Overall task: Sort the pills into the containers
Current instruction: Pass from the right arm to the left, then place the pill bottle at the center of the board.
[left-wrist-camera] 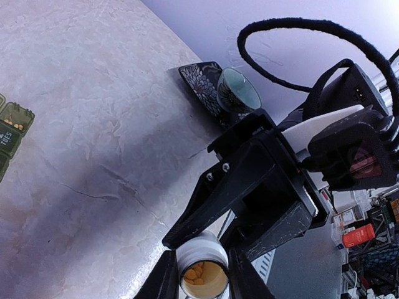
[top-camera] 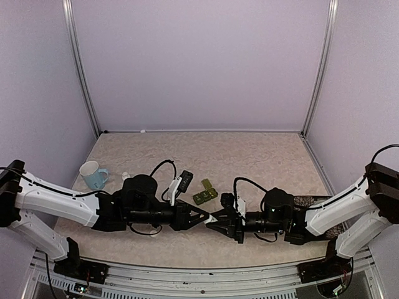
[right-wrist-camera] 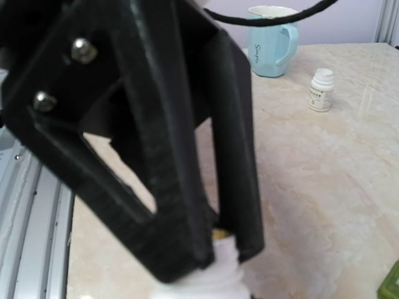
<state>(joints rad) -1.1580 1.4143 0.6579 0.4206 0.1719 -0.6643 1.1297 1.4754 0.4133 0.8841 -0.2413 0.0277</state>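
Overhead view: left end effector and right end effector both pinch one open bottle. One pill box lies on the desk at their 12 o'clock. The left wrist view alone shows pills inside and one bowl. The right wrist view shows a second bottle near one mug.

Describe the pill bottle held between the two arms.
The pill bottle is small, white, plastic-looking and uncapped; yellow-orange pills show through its round mouth. It is held between the arms, mouth toward the left wrist camera: the left fingers flank its rim, and the right fingers appear to grip its body. No label is visible.
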